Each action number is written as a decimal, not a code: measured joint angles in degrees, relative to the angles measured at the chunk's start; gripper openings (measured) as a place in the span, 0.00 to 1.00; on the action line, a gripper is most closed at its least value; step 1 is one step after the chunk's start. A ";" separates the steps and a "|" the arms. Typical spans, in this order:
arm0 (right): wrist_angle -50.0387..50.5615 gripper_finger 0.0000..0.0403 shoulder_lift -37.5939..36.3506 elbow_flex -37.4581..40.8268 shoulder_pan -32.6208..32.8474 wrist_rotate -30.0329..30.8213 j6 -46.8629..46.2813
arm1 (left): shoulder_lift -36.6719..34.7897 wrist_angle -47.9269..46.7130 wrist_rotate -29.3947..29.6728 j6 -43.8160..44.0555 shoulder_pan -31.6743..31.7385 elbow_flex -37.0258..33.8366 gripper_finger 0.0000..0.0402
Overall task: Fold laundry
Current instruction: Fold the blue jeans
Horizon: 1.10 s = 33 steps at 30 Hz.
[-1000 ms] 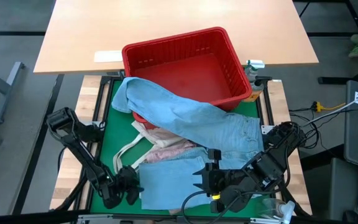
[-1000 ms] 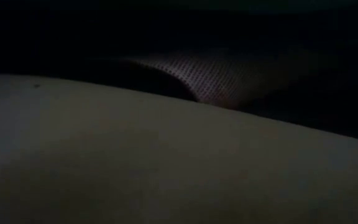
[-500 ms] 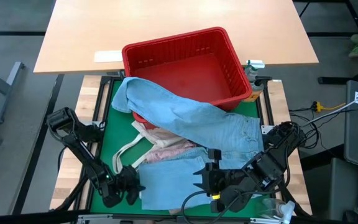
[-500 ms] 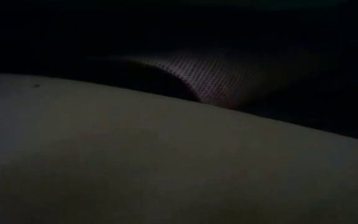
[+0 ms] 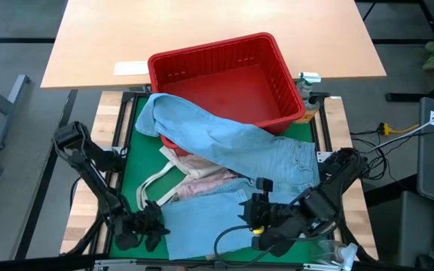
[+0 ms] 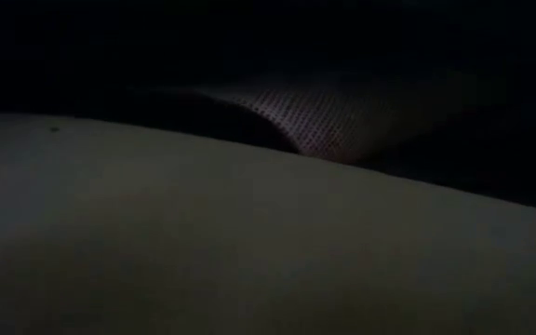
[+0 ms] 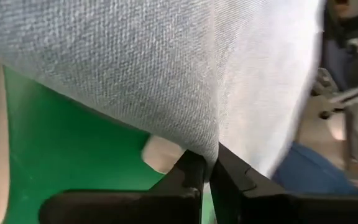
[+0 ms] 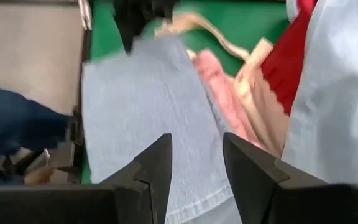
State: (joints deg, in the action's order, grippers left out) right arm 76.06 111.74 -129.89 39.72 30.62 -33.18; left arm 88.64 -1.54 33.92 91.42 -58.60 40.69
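1. Jeans [image 5: 224, 147] are the garment in hand; the left gripper [image 5: 151, 226] is pinched tight on the middle of the near left edge of the light blue denim, and the left wrist view shows the cloth edge [image 7: 204, 140] nipped between its two closed fingers [image 7: 188, 177].
2. Right gripper [image 5: 253, 218] hangs well above the same near leg on the right side; its jaws stand part open with nothing between them, the denim [image 8: 148, 118] lying flat below.
3. Denim runs from the near edge of the green mat [image 5: 138, 162] up and over the rim of the red basket [image 5: 224, 75]; a mottled pink top [image 5: 206, 181] and a beige garment with a strap [image 5: 160, 177] lie beneath it; the low view is too dark to add anything.
4. To do this step well, judging from how things lie: get the right gripper onto the opposite edge at matching height before lifting; raise both edges together so the leg stays taut and square; draw clear of the basket rim so the far end does not snag, and avoid dragging the pink top along.
5. No brand, label or readable writing shows on any garment or on the basket.
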 joint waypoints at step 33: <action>0.94 0.35 -0.27 13.27 0.04 -12.74 -8.36 | -26.06 4.38 -2.85 -12.87 9.93 0.07 0.01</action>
State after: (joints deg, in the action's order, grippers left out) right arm 76.99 111.48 -116.62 39.77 17.88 -41.54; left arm 62.58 2.84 31.07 78.55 -48.67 40.75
